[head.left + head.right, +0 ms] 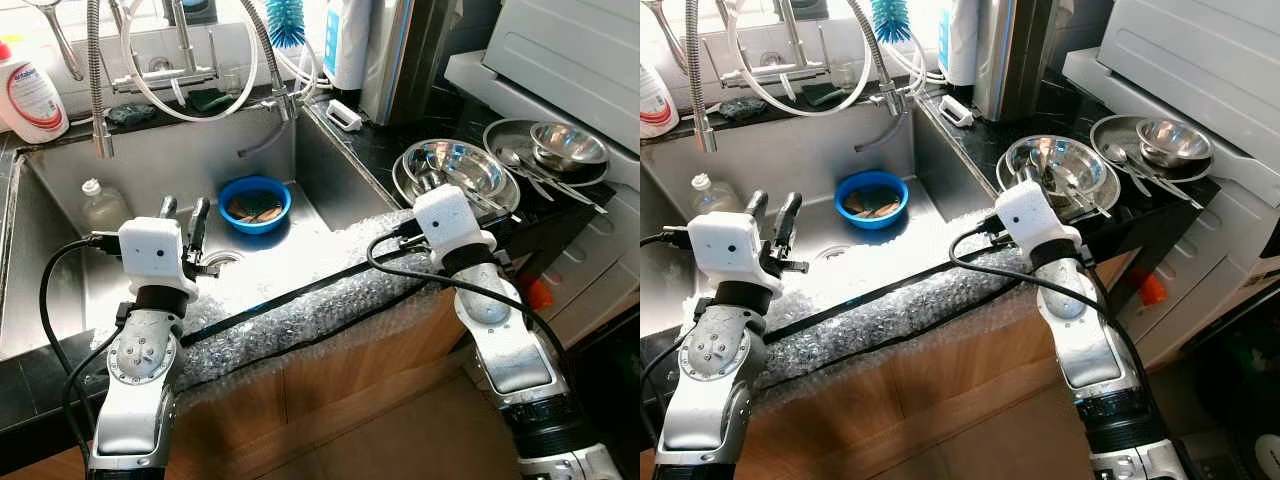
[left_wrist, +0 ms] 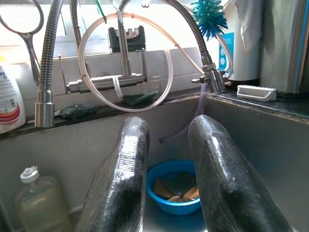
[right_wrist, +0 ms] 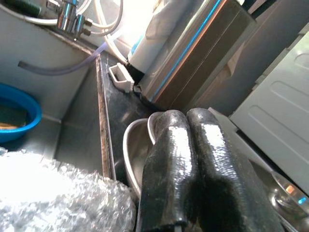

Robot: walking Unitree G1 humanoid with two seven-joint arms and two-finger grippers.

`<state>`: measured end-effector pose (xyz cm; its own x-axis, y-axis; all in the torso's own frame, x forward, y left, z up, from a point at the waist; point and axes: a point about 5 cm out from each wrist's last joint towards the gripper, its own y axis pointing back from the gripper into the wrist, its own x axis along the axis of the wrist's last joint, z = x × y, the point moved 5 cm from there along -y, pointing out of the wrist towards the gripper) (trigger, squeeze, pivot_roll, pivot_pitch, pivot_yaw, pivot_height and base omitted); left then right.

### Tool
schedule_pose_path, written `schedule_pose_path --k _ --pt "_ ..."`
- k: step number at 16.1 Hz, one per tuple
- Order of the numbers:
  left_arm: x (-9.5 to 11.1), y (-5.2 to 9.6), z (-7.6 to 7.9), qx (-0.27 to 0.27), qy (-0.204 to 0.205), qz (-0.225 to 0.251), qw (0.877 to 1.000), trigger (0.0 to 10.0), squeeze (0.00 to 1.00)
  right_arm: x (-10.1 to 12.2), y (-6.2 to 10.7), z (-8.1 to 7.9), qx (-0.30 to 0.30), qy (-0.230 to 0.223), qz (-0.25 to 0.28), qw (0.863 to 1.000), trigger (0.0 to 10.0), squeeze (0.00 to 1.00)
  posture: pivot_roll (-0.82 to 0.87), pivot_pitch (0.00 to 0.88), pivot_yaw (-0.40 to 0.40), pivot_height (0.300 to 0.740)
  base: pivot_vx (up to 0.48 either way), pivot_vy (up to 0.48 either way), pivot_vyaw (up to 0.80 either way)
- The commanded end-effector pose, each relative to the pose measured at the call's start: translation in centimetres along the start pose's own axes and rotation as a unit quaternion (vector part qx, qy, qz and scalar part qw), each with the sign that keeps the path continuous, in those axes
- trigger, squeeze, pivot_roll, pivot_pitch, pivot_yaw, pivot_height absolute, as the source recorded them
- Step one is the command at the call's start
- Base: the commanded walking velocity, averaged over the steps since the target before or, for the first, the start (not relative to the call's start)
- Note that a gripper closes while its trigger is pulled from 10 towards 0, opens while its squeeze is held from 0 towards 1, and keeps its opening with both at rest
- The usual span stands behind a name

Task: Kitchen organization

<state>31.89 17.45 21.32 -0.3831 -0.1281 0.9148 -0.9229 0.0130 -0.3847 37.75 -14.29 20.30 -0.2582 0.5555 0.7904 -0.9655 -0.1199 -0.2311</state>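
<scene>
While you stood at the steel sink, your left gripper hovered above the basin with its 2 black fingers spread apart and nothing between them, pointing toward the back wall. Beyond those fingers, on the sink floor, sat a blue bowl with brownish scraps inside, well apart from the gripper. A clear plastic bottle with a white cap stood in the basin near the far left corner. Behind the sink you had the tap with its coiled metal hoses, a white detergent bottle on the ledge at the far left, and a blue bottle brush standing upright near the back right corner. Bubble wrap was draped over the sink's front edge, with a black cable running across it. Your right gripper was over the dark counter to the right of the sink, its 2 fingers pressed together and holding nothing, just in front of a steel bowl that sat on a steel plate. Farther right, a second steel plate carried a smaller steel bowl and some cutlery.
</scene>
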Motion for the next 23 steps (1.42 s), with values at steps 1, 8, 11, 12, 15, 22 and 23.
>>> schedule_pose_path --k 1,8,11,12,15,22,23 --pt "0.3 -0.2 -0.1 0.004 0.004 0.008 1.000 10.0 0.00 1.3 -0.4 1.1 -0.022 -0.007 0.024 0.999 10.0 0.00 0.01 0.065 -0.027 0.740 0.000 0.000 0.00" --pt "0.3 -0.5 -0.9 0.009 -0.010 0.010 1.000 10.0 0.00 5.4 -0.4 2.9 -0.070 -0.058 0.116 0.989 10.0 0.00 0.01 0.062 -0.028 0.740 0.000 0.000 0.00" --pt "0.4 -0.6 -1.1 0.011 -0.012 0.011 1.000 10.0 0.00 6.0 -0.5 3.1 -0.073 -0.078 0.131 0.986 10.0 0.00 0.01 0.062 -0.028 0.740 0.000 0.000 0.00" --pt "0.4 -0.6 -1.1 0.011 -0.012 0.011 1.000 10.0 0.00 6.0 -0.5 3.1 -0.073 -0.078 0.132 0.986 10.0 0.00 0.01 0.062 -0.028 0.740 0.000 0.000 0.00" --pt "1.7 -2.5 -2.8 0.045 0.160 0.013 0.986 10.0 0.00 7.9 -1.1 4.8 -0.073 -0.430 0.157 0.886 10.0 0.00 0.01 0.062 -0.029 0.740 0.000 0.000 0.00" --pt "4.6 -4.0 -0.1 -0.039 0.402 0.025 0.915 10.0 0.00 7.4 -0.4 3.6 -0.015 -0.727 0.150 0.670 10.0 0.00 0.01 0.065 -0.023 0.740 0.000 0.000 0.00" --pt "4.5 -3.8 0.7 -0.058 0.433 0.013 0.900 10.0 0.00 6.7 0.0 2.8 -0.005 -0.761 0.138 0.634 10.0 0.00 0.01 0.063 -0.022 0.740 0.000 0.000 0.00"
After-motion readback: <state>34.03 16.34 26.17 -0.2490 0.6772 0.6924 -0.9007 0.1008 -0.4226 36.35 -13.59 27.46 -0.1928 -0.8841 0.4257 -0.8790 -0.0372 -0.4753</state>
